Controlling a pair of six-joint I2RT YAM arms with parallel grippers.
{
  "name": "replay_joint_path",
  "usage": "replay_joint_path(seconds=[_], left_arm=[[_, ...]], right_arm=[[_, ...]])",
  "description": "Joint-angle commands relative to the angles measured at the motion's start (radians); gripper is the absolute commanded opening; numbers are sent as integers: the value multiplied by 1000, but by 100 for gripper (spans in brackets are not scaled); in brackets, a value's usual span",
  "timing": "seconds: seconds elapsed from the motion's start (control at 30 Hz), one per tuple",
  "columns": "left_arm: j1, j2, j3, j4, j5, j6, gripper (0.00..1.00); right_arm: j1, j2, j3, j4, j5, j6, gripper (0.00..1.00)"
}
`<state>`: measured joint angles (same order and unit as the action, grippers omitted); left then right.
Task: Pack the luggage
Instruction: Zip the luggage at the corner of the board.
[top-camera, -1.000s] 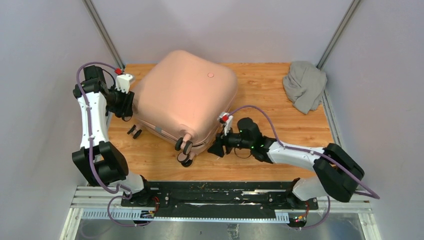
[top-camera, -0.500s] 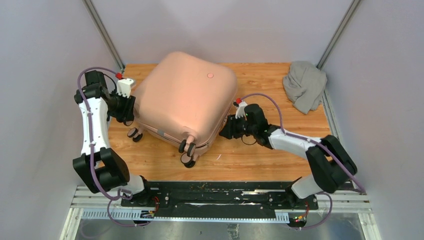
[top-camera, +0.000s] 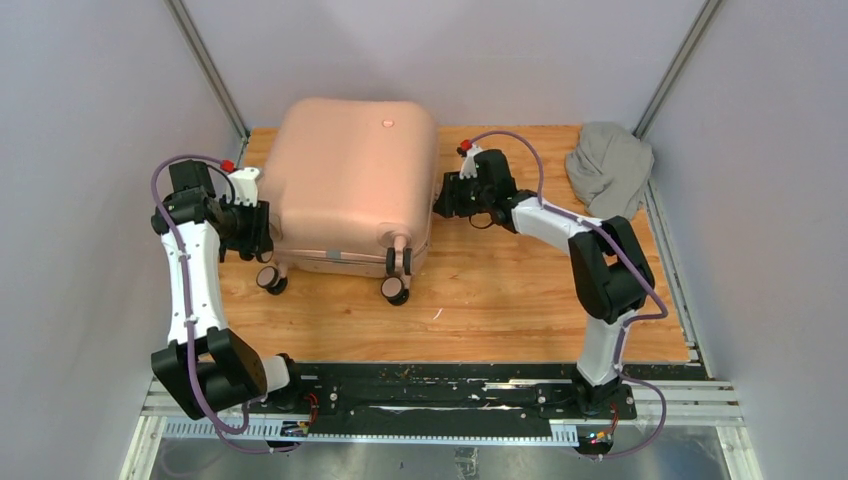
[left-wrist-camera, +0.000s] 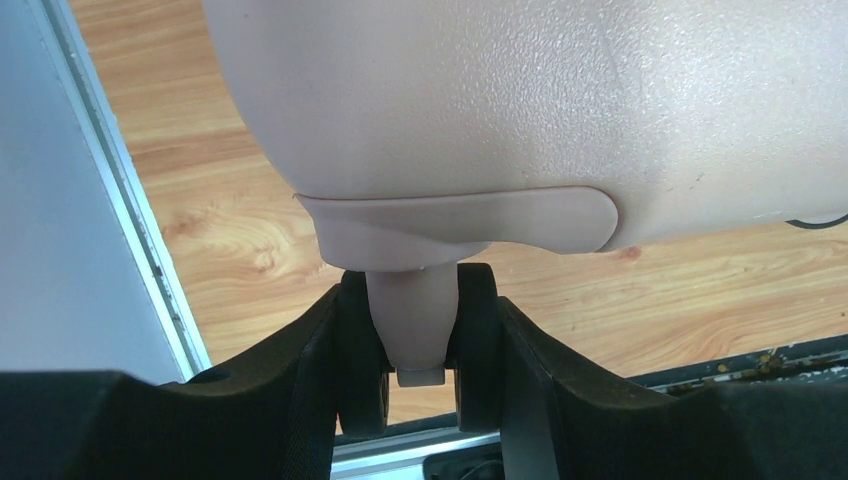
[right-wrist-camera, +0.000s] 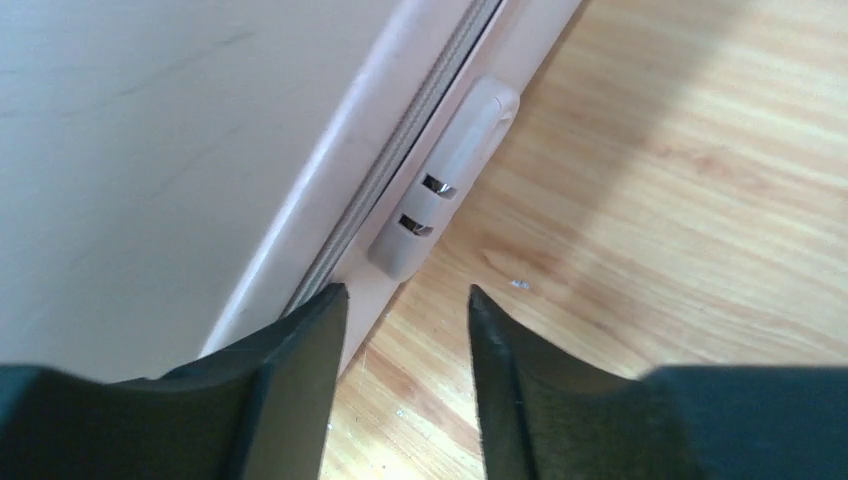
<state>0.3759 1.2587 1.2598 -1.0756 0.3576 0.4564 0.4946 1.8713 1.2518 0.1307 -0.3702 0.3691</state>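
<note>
— What is the left claw (left-wrist-camera: 417, 312) doing?
— It is clamping the luggage's (left-wrist-camera: 520, 110) caster (left-wrist-camera: 412, 340), low in the middle, its black fingers (left-wrist-camera: 290, 400) pressing on both wheels.
— And above?
— The pink shell is filling the top, standing over the wooden worktop (left-wrist-camera: 220, 230).

Wooden table (top-camera: 500, 310) bears the pink luggage (top-camera: 350, 170) and a crumpled grey cloth (top-camera: 608, 168)

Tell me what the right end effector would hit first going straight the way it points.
Most likely the luggage: the right end effector points at its side wall by the zipper seam, near a small pale zipper lock. Depth is hard to judge, but nothing shows between.
</note>
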Motion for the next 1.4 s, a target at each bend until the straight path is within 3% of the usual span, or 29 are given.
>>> replay_joint_path(seconds=[0.0,0.2,0.3,0.37,0.43,0.5,0.7,0.77,0.9,1.37], left_arm=[[-17,-67,42,45,130,-31,0],[-18,-25,166,45,121,-60,0],[-17,-9,202,44,123,-74,0],[-17,-6,209,45,119,-73,0],[-17,-4,208,45,109,-71,0],[-18,-2,201,44,102,-68,0],[-18,6,186,45,90,-67,0],[-18,13,188,45,86,-67,0],[-18,20,196,45,84,-72,0],[-17,20,213,45,69,-58,0]], right_arm=[[-2,-81,6,25,15,-131,55],[-13,-297,-339,187,42,-194,70],[-18,-405,-470,278,52,-178,89],[-30,-431,-525,329,103,-86,95],[-58,-418,-495,262,18,-64,100],[-71,-393,-486,257,-54,-50,100],[-68,-328,-520,451,-275,-58,99],[-60,-287,-513,528,-360,-54,84],[-58,-223,-475,619,-486,-6,75],[-7,-123,-409,659,-650,7,75]])
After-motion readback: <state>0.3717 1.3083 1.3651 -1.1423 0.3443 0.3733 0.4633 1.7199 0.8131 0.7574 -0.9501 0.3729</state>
